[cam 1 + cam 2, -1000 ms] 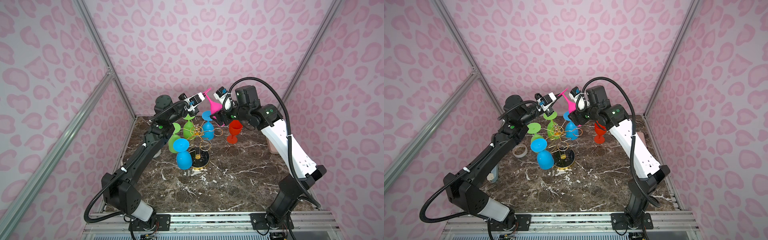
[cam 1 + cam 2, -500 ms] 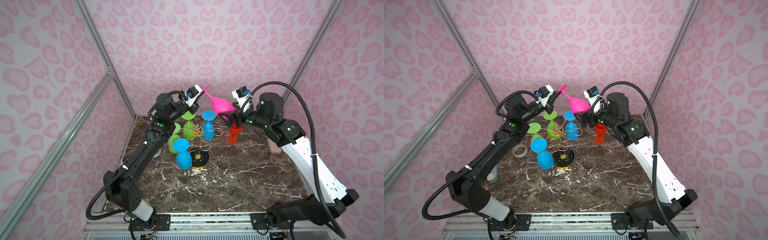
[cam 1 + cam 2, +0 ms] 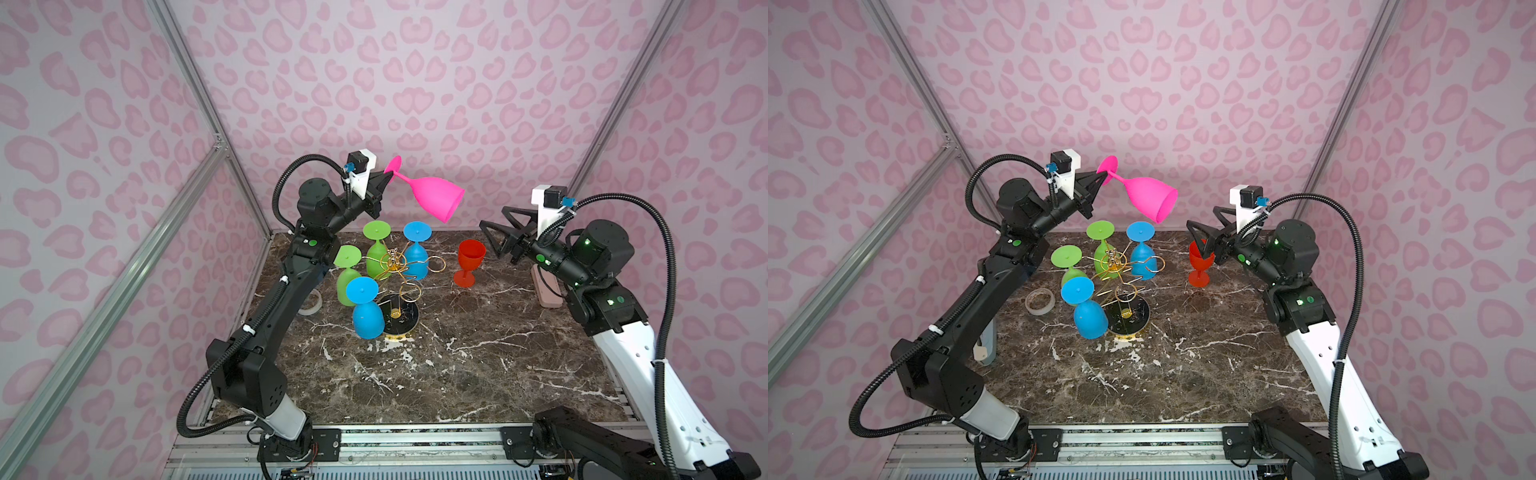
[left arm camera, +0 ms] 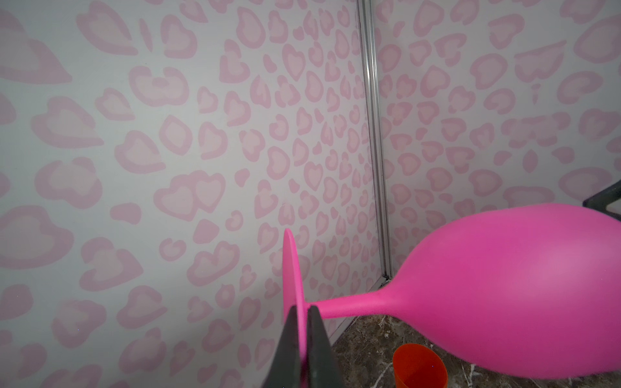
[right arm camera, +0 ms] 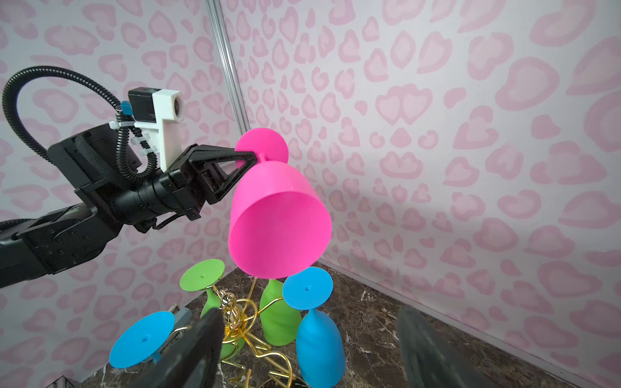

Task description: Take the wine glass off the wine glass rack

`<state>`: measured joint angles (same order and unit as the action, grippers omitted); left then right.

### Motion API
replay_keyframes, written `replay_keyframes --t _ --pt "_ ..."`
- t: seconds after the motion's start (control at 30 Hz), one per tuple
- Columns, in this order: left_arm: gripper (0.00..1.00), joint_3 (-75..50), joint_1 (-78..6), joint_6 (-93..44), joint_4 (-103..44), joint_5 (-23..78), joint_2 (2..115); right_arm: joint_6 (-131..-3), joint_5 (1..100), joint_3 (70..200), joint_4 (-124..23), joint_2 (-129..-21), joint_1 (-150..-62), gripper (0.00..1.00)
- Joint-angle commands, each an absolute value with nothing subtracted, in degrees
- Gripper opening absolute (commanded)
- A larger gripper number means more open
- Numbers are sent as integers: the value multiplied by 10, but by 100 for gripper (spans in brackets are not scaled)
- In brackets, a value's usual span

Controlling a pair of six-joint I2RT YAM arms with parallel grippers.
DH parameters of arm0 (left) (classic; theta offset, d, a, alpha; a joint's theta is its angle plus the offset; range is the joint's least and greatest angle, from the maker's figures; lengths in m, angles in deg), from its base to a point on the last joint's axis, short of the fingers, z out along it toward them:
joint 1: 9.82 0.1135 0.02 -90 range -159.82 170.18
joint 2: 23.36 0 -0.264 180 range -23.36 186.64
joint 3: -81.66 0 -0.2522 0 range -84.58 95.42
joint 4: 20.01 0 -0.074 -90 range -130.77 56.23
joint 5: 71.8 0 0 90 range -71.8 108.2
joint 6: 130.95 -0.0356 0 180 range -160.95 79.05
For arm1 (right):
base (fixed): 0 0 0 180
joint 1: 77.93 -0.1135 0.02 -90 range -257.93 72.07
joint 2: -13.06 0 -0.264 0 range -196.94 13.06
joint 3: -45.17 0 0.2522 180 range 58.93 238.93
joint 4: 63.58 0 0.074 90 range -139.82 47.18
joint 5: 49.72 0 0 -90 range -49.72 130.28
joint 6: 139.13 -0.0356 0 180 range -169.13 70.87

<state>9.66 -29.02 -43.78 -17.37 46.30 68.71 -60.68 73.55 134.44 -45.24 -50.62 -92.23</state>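
Wine glass (image 3: 436,198), pink and opaque: in both top views we find it off the wine glass rack (image 3: 392,266), held in the air by the left gripper (image 3: 388,176). The jaws are clamped on the edge of its round foot. Stem and bowl run out sideways from the fingertips, with the mouth tilted down toward the right gripper (image 3: 493,217). That gripper is apart from the wine glass, jaws spread, with nothing between them. Below the left gripper the rack carries four glasses hung upside down by their feet: two green glasses (image 3: 376,253) and two blue glasses (image 3: 368,319). A red glass (image 3: 469,259) stands upright on the table (image 3: 457,374), just below the right gripper.

Left wrist view: we see both fingers (image 4: 289,342) pinching the thin foot disc. The stem leaves just past the tips, and the bowl lies well beyond them.

Right wrist view: we look between the wide-open fingers (image 5: 198,342) at the bowl's mouth. The rack sits under it.
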Motion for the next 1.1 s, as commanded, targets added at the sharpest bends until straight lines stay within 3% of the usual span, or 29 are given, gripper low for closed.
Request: replay_keyframes --t 0.0,0.5,0.7,1.07 --pt "3 107 -287 -384 -150 498 690 -633 773 1352 -497 -533 -921 72" --pt "3 97 -287 -358 -147 518 681 -642 764 1435 -523 -654 -957 64" --pt "3 96 -286 -339 -145 536 675 -631 757 1500 -508 -700 -967 56" --pt "3 101 -284 -314 -149 538 680 -621 745 1542 -478 -731 -968 15"
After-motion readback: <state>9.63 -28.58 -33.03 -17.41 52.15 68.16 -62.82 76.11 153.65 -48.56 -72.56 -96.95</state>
